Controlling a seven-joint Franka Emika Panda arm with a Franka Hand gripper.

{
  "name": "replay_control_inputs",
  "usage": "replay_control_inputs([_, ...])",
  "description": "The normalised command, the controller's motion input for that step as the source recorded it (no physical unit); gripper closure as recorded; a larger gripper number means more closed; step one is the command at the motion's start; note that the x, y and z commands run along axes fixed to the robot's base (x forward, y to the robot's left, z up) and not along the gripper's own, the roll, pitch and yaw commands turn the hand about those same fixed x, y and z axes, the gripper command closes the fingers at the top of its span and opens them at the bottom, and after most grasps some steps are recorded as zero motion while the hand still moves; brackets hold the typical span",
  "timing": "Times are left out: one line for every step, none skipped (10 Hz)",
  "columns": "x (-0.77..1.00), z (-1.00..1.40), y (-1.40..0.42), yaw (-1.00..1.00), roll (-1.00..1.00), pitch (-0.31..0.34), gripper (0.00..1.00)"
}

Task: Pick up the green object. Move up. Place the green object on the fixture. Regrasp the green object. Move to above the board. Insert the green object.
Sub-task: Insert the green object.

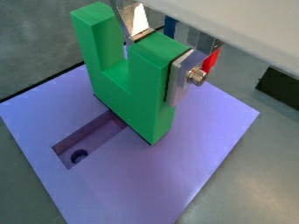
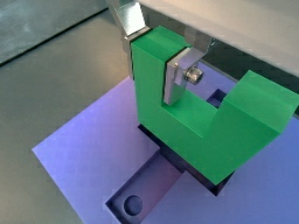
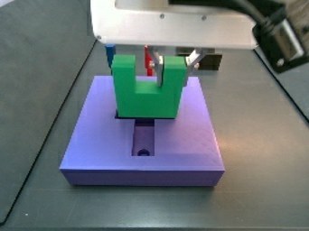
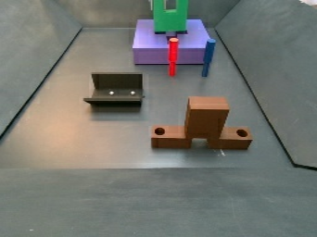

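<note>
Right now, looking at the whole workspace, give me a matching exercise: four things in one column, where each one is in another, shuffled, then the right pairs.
Things:
1. green object
2. fixture
3. brown cross-shaped piece
4. red peg

Places:
A. standing upright a short way from the board
B. on the floor nearest the camera in a side view
C. gripped by the claw, its base at the board's recess
D. empty on the floor, away from the board

Pairs: 1-C, 2-D, 3-B, 4-A
</note>
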Motion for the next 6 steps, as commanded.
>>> replay_control_inputs([0.0, -0.2, 0.0, 0.0, 0.15, 0.0, 1.0])
replay_control_inputs([0.0, -0.16, 0.0, 0.0, 0.09, 0.0, 1.0])
replay_control_inputs([0.0, -0.17, 0.0, 0.0, 0.02, 0.0, 1.0])
replay_control_inputs([0.0, -0.11, 0.0, 0.0, 0.0, 0.0, 1.0])
replay_control_inputs([-0.01, -0.07, 0.0, 0.0, -0.03, 0.0, 1.0])
replay_control_inputs([-0.06, -0.05, 0.03, -0.04, -0.06, -0.011, 1.0])
